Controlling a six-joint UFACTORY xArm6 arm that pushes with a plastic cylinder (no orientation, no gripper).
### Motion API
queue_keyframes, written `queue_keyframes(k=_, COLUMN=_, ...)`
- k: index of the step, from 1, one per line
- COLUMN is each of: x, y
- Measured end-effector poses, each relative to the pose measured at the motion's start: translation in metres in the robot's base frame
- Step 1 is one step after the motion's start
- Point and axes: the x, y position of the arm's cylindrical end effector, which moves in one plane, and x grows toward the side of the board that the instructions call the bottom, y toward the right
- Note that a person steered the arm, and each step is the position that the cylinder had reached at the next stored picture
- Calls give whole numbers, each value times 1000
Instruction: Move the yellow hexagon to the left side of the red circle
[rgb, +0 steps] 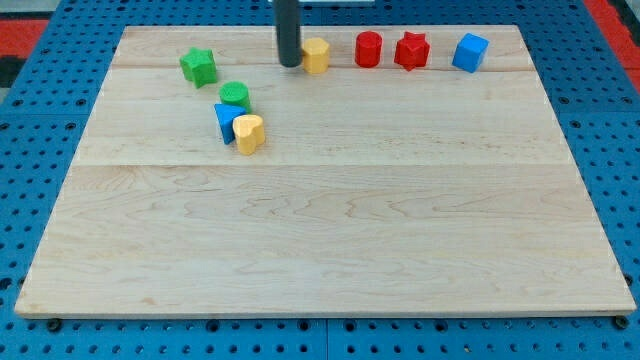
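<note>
Camera view: near the worktop far edge, my tip touches the yellow hexagon beside the red circle; no claw shows

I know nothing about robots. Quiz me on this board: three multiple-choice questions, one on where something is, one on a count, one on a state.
1. Where is my tip?
A. just left of the yellow hexagon
B. beside the blue cube
C. at the view's bottom edge

2. How many red blocks are there?
A. one
B. two
C. four

3. The yellow hexagon and the red circle are:
A. stacked
B. pressed together
C. apart

Answers: 1 A, the rod ends right at the hexagon's left side. 2 B, the red circle and the red star are the only reds. 3 C, bare board shows between them.
</note>
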Motion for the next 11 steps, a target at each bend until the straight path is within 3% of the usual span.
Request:
queue_keyframes(k=3, x=29, y=11)
queue_keyframes(k=4, x=35, y=39)
queue_keyframes(k=6, x=2, y=31)
queue_keyframes(k=7, x=18, y=8)
queue_keyframes(k=9, x=-45, y=-17)
queue_keyframes(k=10, x=-70, y=36)
queue_keyframes(k=11, x=-68, y=66)
